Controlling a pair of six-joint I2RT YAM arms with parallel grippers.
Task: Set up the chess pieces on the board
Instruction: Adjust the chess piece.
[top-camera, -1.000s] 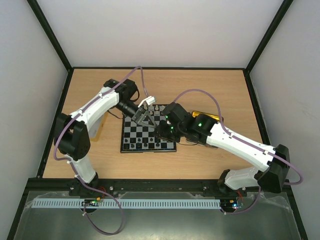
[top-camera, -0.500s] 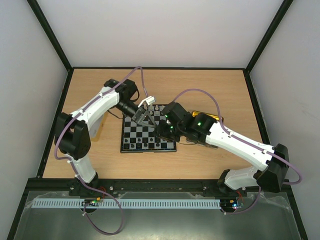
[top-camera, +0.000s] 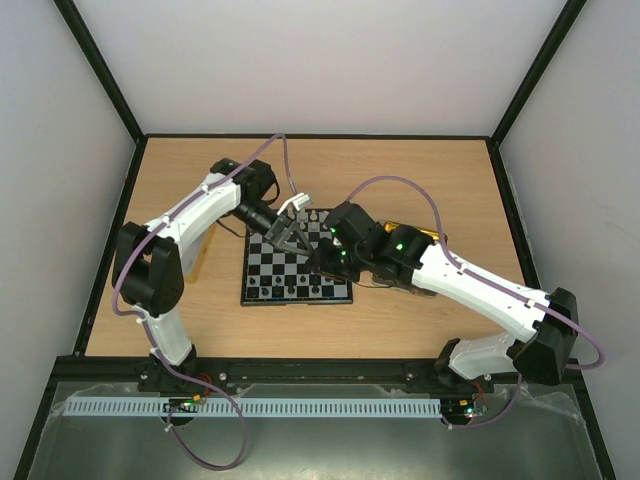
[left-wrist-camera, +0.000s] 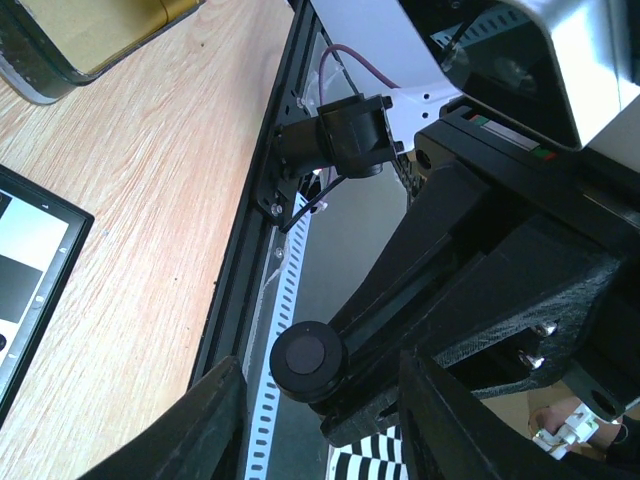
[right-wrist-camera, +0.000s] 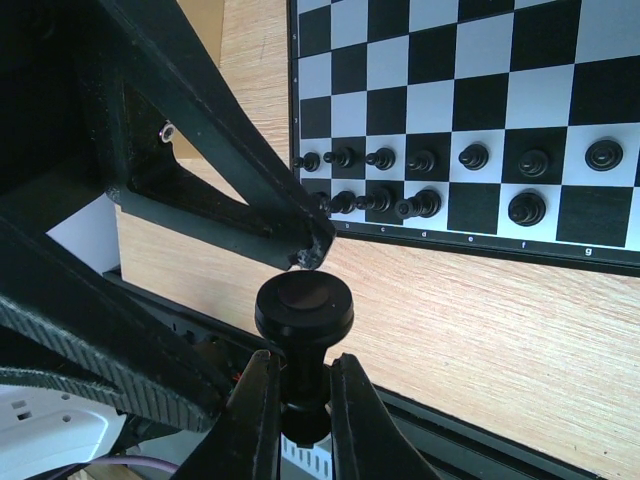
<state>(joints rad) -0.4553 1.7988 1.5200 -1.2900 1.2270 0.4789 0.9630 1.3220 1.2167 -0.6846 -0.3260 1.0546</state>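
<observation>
Bright even light, soft shadows, top view sharp, right end effector (right-wrist-camera: 303, 378) slightly blurred up close

The board (right-wrist-camera: 430, 60) is chequered black and pale grey inside a thin black rim, the chess pieces (right-wrist-camera: 527, 208) in the near rows are glossy black, the desk (right-wrist-camera: 480, 320) is pale wood-grain, the tray (left-wrist-camera: 95, 25) is shiny gold, and the white, black-jointed arms (top-camera: 480, 285) carry purple cables (top-camera: 400, 185).

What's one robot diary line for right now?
right gripper: shut on black piece | left gripper: open around it | board: black pieces standing in two rows
</observation>
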